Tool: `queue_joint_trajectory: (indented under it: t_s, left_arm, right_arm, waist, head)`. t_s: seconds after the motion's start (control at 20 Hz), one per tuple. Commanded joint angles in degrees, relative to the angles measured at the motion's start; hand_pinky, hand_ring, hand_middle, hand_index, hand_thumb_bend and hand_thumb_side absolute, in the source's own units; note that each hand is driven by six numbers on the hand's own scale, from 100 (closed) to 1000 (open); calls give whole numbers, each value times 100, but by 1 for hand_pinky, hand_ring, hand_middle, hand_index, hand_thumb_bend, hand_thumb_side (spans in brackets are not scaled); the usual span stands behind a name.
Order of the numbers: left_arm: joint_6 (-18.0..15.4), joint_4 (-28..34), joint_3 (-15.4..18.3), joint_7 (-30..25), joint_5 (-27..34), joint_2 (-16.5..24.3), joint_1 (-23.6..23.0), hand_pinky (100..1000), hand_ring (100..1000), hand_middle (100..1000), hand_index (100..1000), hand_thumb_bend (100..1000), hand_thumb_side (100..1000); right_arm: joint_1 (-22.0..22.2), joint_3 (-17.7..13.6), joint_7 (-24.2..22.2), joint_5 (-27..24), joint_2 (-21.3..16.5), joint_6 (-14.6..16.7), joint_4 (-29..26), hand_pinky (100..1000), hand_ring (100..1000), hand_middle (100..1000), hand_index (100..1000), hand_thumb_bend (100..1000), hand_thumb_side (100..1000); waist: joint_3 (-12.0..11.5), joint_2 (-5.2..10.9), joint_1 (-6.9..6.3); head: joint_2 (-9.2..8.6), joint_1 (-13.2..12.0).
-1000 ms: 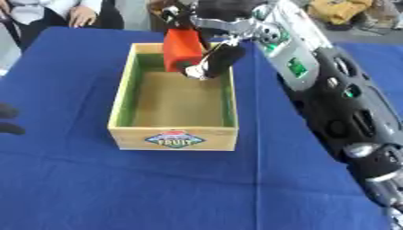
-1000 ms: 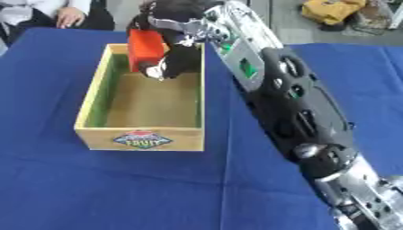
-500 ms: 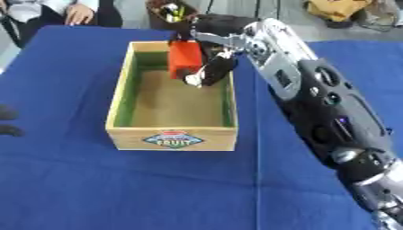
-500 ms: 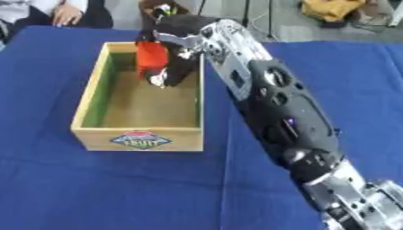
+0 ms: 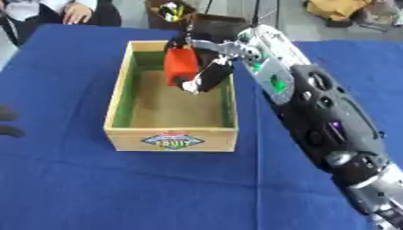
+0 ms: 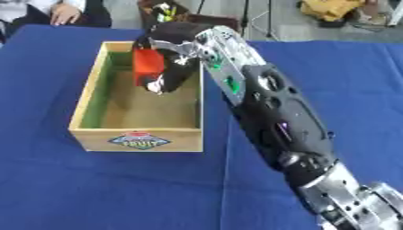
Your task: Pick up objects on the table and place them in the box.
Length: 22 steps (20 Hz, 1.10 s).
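The right robot hand (image 5: pixel 206 74), grasping what looks like a red block (image 5: pixel 180 66), has dropped lower inside the box (image 5: pixel 118 92); release seems next.

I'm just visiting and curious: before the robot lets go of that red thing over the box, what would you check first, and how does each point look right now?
1. Red object held by the right hand: ok, fingers curl round it.
2. Object over the box, not outside it: ok, it hangs inside the far end.
3. Object resting on the box floor: cannot tell; it seems above it.
4. Landing spot free: ok, the floor that shows is bare.
5. Left hand out of the way: ok, only dark fingertips show at the left edge.
6. Box squarely on the blue table: ok.
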<state>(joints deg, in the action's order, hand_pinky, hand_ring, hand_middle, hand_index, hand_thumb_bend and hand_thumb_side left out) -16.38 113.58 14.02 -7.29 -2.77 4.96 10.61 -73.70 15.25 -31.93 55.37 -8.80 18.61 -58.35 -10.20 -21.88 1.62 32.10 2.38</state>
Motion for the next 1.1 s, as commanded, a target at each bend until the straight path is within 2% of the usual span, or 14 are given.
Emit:
queue_joint_trajectory:
  t_s: [0.05, 0.1, 0.15, 0.35, 0.65, 0.75, 0.8, 0.85, 0.9, 0.95, 1.1]
  left_arm:
    - [-1, 101, -10, -24, 6, 38, 44, 521, 658, 617, 873, 311, 782]
    - [0, 101, -11, -25, 7, 41, 46, 522, 658, 617, 873, 311, 782]
    - [1, 101, -11, -26, 8, 44, 48, 522, 658, 617, 873, 311, 782]
    - [8, 101, -10, -25, 9, 56, 45, 522, 658, 617, 873, 311, 782]
    - [11, 101, -11, -28, 13, 57, 32, 522, 659, 617, 873, 311, 782]
    - [13, 101, -11, -28, 14, 54, 28, 523, 659, 617, 873, 311, 783]
    - [15, 101, -11, -30, 14, 53, 25, 523, 659, 617, 873, 311, 783]
    - [15, 101, -10, -30, 14, 52, 24, 523, 659, 617, 874, 311, 783]
    - [16, 101, -9, -29, 15, 52, 23, 523, 659, 617, 874, 311, 783]
    - [18, 101, -8, -29, 15, 51, 20, 522, 659, 617, 873, 312, 783]
    - [23, 101, -9, -32, 15, 52, 14, 523, 659, 617, 873, 311, 783]
  right_arm:
    - [-200, -16, 21, 193, -38, -30, -53, 679, 536, 573, 664, 100, 510]
    - [-212, -14, 16, 278, -50, -51, -53, 685, 548, 590, 681, 100, 514]
    - [-225, -6, -8, 367, -61, -73, -47, 704, 599, 652, 739, 100, 521]
    - [-270, 36, -211, 726, -60, -113, 7, 755, 741, 790, 806, 100, 559]
    - [-271, -22, -470, 1258, 39, 43, 88, 784, 820, 836, 837, 100, 581]
    - [-259, -58, -509, 1372, 80, 113, 160, 802, 861, 874, 861, 165, 602]
    - [-255, -69, -540, 1405, 96, 149, 191, 828, 910, 922, 913, 295, 625]
    - [-250, -76, -587, 1420, 110, 194, 220, 836, 920, 924, 925, 344, 630]
    - [-249, -87, -632, 1427, 117, 232, 233, 836, 920, 924, 925, 344, 630]
    - [-251, -100, -669, 1439, 117, 262, 226, 845, 928, 923, 949, 427, 633]
    - [-252, -131, -653, 1480, 102, 279, 147, 840, 919, 911, 940, 415, 636]
  waist:
    - [-7, 118, -13]
    - [-6, 122, -8]
    - [-5, 126, -3]
    - [-8, 147, 9]
    - [-24, 165, 4]
    - [-30, 168, 2]
    - [-34, 170, 2]
    - [-37, 172, 1]
    - [-39, 174, 0]
    - [-41, 177, -2]
    - [-38, 188, -4]
  head:
    - [-64, 11]
    - [-62, 12]
    - [-59, 17]
    - [-52, 45]
    - [-61, 83]
    - [-70, 95]
    - [-72, 100]
    - [-79, 108]
    - [-82, 112]
    - [-88, 113]
    - [-94, 115]
